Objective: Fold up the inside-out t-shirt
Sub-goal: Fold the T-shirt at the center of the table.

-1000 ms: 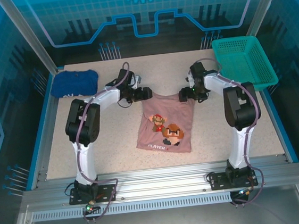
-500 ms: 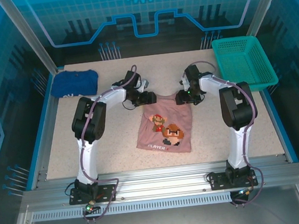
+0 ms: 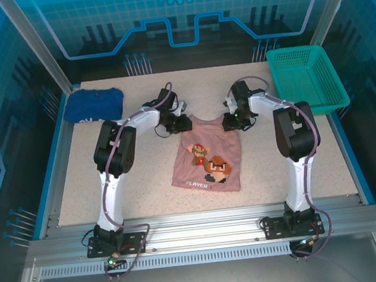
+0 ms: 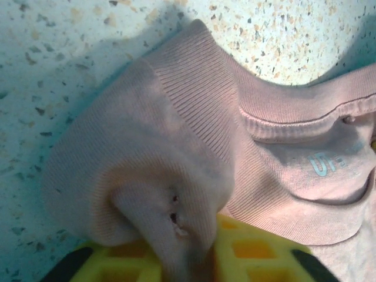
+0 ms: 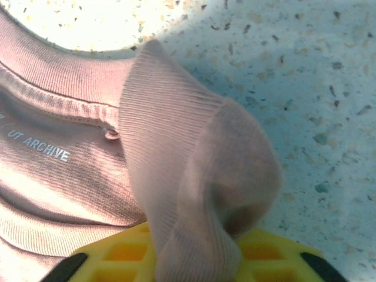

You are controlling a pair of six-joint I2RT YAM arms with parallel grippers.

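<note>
The inside-out t-shirt (image 3: 206,156), dusty pink with a pixel-figure print, lies folded narrow in the middle of the table, collar end away from the arm bases. My left gripper (image 3: 185,124) sits at its far left corner and my right gripper (image 3: 229,122) at its far right corner. In the left wrist view the yellow fingers (image 4: 258,249) of my left gripper (image 4: 188,258) are shut on a bunched fold of the t-shirt (image 4: 176,117) beside the collar. In the right wrist view my right gripper (image 5: 197,258) pinches a ribbed fold of the t-shirt (image 5: 170,129) the same way.
A folded dark blue garment (image 3: 92,105) lies at the table's far left corner. A green mesh basket (image 3: 306,78) stands at the far right. Speckled tabletop (image 3: 125,181) lies bare on both sides of the shirt.
Both grippers came in onto the shirt's far corners and closed on the fabric. The shirt's far edge is now bunched up between the fingers.
</note>
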